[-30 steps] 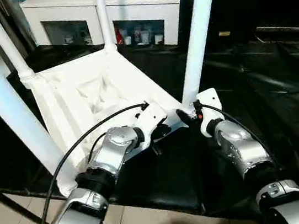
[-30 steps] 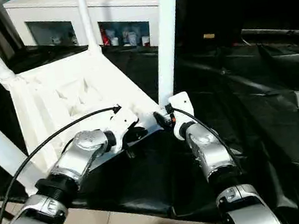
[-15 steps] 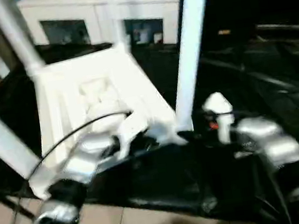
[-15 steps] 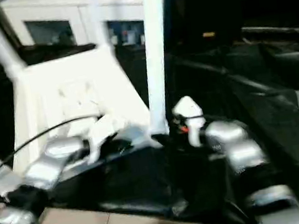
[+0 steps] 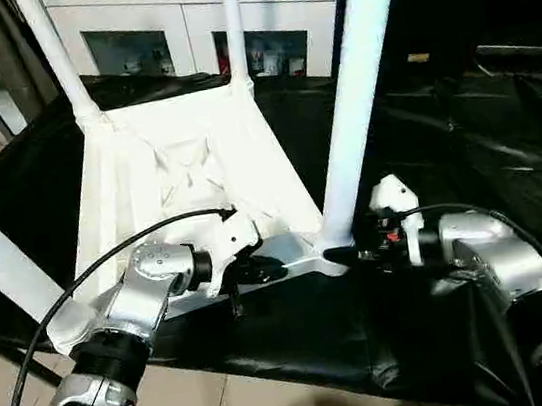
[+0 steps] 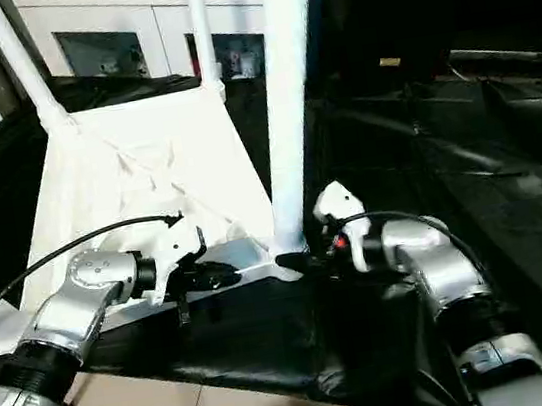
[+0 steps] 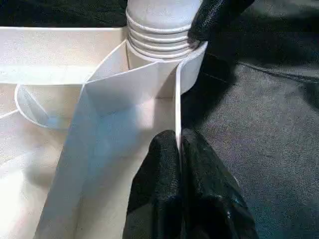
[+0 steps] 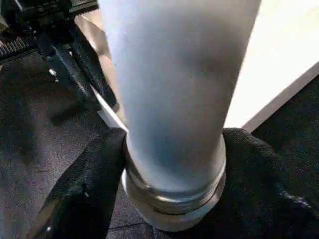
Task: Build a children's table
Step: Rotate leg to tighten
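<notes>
Gripping the leg [image 8: 174, 99] base, right end effector [image 8: 172, 169]; left end effector [image 7: 178, 149] pinches tabletop [image 5: 185, 165] rim.

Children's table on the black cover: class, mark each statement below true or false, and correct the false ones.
1. The tabletop lies with its ribbed underside up. True.
2. The left gripper pinches the tabletop's thin rim. True.
3. The right gripper hangs clear of every leg. False: its fingers sit on either side of the near right leg, just above the corner socket.
4. All the legs lie flat on the black cover. False: the legs in view stand up from the corners.
5. A white cabinet stands behind the table. True.
</notes>
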Controlling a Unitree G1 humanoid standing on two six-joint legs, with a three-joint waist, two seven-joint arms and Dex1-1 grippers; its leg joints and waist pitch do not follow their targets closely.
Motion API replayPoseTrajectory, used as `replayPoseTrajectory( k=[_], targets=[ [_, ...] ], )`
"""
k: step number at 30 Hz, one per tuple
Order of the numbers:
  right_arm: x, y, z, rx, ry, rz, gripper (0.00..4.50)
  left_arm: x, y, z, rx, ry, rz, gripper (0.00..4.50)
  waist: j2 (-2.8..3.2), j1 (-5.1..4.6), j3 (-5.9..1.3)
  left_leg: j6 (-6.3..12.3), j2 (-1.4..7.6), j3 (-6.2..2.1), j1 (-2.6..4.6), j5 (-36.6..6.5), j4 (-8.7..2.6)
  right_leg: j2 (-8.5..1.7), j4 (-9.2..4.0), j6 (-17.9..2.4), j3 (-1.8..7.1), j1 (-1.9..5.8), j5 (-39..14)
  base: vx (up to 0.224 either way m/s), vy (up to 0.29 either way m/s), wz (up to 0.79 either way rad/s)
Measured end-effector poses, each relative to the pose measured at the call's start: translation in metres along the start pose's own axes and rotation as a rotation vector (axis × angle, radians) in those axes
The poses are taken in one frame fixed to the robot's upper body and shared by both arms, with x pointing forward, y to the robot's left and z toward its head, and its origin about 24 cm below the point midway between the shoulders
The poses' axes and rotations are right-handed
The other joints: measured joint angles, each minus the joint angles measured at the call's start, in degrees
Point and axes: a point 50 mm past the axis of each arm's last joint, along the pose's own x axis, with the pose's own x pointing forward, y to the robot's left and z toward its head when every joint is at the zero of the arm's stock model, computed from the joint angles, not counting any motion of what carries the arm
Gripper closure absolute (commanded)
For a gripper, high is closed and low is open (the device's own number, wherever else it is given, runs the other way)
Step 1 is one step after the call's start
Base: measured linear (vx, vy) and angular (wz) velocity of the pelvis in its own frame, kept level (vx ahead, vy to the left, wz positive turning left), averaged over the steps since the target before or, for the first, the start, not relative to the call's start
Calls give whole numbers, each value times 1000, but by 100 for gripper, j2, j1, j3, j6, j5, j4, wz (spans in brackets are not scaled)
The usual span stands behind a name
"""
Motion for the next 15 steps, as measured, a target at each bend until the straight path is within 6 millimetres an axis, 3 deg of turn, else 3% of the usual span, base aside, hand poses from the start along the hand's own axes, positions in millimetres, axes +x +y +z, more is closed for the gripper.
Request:
replayPoseTrajectory(
  k=[5, 9, 15],
  targets=[
    [2, 0, -1, 7, -3, -14, 178, 0, 1, -1, -12, 4, 12, 450, 0, -7, 0, 0, 0, 0, 2, 0, 0, 0, 1, 0, 0, 1, 0, 0, 0, 0],
    [10, -2, -3, 48, -31, -131, 184, 5, 4, 0, -27, 2, 82, 450, 1, -44, -1, -1, -1, 1, 13, 0, -1, 0, 5, -4, 4, 5, 4, 0, 0, 0],
    [35, -7, -6, 195, -105, -528, 185, 37, 13, 13, -84, 1, 280, 450, 4, -98, -2, -2, -3, -3, 27, 0, -1, 1, 4, 18, 3, 16, -6, 0, 0, 0]
  ],
)
